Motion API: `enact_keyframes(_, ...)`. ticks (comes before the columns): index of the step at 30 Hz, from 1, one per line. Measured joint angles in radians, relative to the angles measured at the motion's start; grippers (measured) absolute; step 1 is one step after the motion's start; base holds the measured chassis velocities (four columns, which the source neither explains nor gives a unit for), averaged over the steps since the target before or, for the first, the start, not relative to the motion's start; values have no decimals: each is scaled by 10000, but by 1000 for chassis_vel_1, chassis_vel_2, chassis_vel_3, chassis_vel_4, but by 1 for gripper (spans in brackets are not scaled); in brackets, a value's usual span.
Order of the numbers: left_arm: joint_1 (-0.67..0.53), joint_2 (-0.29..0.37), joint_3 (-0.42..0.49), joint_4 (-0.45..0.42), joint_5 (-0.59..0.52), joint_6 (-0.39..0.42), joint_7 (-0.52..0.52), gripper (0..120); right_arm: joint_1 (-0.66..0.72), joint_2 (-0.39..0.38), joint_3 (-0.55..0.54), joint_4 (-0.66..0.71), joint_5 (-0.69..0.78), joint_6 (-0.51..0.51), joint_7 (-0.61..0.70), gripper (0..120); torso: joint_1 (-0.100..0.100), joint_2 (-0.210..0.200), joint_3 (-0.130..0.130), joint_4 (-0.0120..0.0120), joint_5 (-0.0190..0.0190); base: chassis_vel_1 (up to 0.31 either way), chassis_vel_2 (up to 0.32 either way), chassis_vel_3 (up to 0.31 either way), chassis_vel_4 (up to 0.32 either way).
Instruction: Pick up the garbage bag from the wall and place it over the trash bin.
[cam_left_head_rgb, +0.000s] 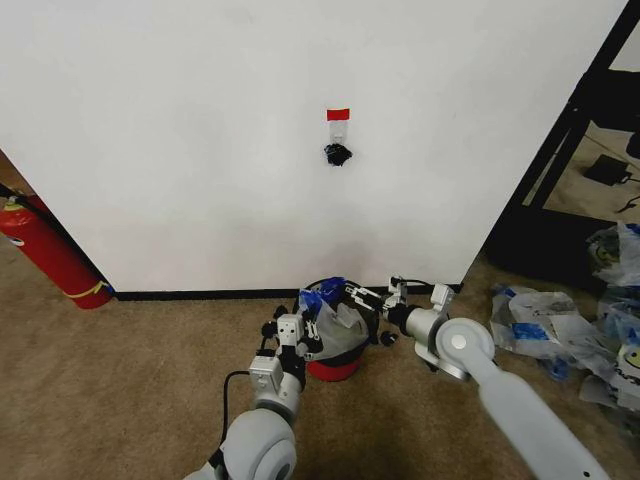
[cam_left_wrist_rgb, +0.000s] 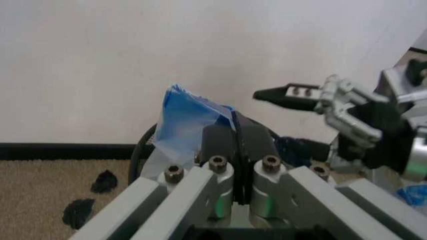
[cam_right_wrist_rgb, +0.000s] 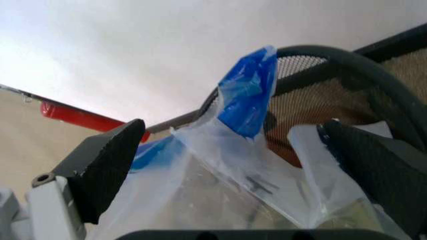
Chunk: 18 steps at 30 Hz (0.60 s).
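Now, step: draping garbage bag (cam_left_head_rgb: 335, 318) over trash bin (cam_left_head_rgb: 335, 365);
Left gripper (cam_left_wrist_rgb: 239, 131): clamped on blue handle;
Right gripper (cam_right_wrist_rgb: 243, 165): fingers apart, bag between;
Next: likely spreading mouth around rim.

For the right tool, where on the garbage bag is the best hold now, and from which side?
Probably the upright blue handle: it sticks up free of the trash bin rim, between the open right tool fingers. Come from the bin's right, opposite the left tool, which is shut on the garbage bag.
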<state>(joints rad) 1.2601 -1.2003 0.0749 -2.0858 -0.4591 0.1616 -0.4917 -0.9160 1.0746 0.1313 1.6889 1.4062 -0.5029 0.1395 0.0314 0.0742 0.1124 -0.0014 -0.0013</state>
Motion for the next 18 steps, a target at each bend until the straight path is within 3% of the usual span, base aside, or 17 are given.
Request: enact_keyframes(18, -66, 74, 199, 37, -3, 7, -7, 0, 697, 991, -146, -1315, -785, -283, 22, 100, 0, 1, 0, 0, 1, 0, 0, 0, 0)
